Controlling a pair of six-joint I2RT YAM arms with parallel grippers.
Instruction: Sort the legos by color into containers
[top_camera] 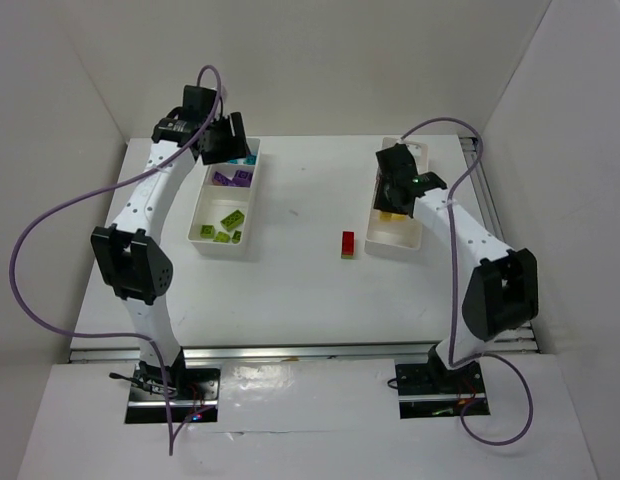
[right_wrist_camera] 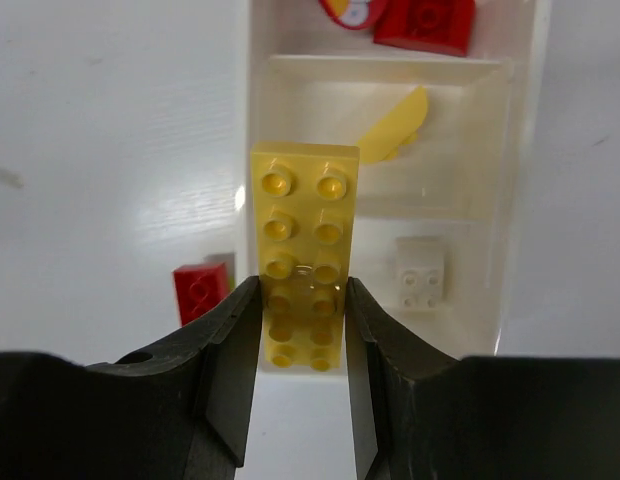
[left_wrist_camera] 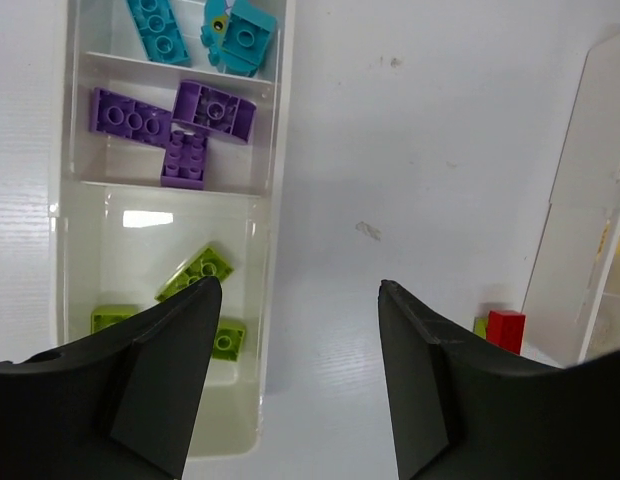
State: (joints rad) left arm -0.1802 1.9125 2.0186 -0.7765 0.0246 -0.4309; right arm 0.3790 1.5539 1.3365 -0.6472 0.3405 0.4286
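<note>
white tray (left_wrist_camera: 273, 200) on table (left_wrist_camera: 420, 140), three compartments: far, two teal pieces (left_wrist_camera: 160, 28); middle, three purple bricks (left_wrist_camera: 135, 118); near, four lime green bricks (left_wrist_camera: 195, 272); left gripper (left_wrist_camera: 298, 290) at bottom edge, jaws apart, nothing between; red brick (left_wrist_camera: 505, 330) at right, just beside second tray (left_wrist_camera: 580, 200), partly cut off

White table (top_camera: 310, 290) boxed by plain, seemingly foam-board white walls (top_camera: 320, 60).

White tray (left_wrist_camera: 272, 230): teal bricks (left_wrist_camera: 158, 30), purple bricks (left_wrist_camera: 130, 118), lime bricks (left_wrist_camera: 200, 272); long brick (right_wrist_camera: 303, 215) yellow; small piece (right_wrist_camera: 420, 272) prob. white.
</note>
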